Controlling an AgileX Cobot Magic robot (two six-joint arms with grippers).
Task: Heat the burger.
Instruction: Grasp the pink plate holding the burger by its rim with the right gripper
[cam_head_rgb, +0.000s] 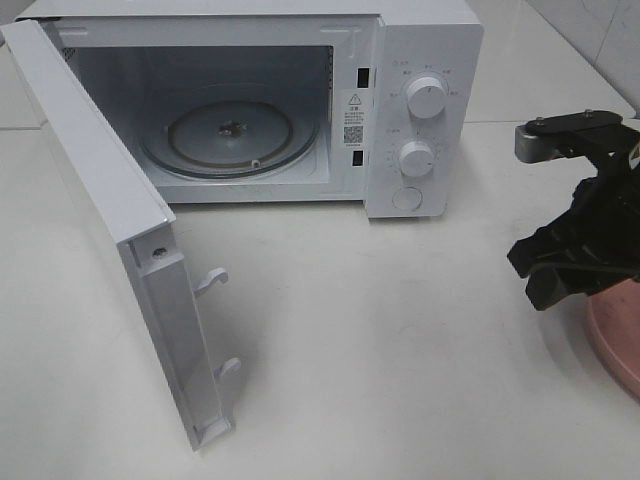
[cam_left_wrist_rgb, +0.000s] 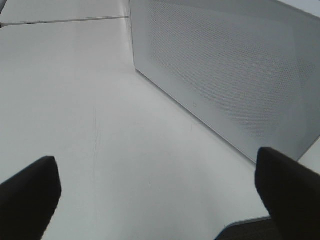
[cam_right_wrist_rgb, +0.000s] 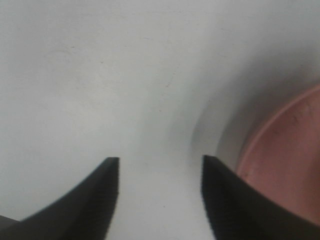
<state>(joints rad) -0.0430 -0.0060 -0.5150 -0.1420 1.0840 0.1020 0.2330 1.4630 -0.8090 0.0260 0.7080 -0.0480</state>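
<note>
Burger isn't in any view, my guess is it's on the pink plate (cam_head_rgb: 615, 335) off-frame. Right claw (cam_right_wrist_rgb: 160, 165) hangs spread and empty beside that plate, left claw (cam_left_wrist_rgb: 156, 162) spread too. Microwave (cam_head_rgb: 425, 110) is open, so grip the bun gently.

Right arm (cam_head_rgb: 585, 215) angled down, right jaws parted, empty; left jaws spread wide, empty.

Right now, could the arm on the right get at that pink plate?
Probably yes. The right gripper hangs open close by the rim of the pink plate, and nothing shows between them. Most of the plate lies out of view, so I cannot tell what is on it.
</note>
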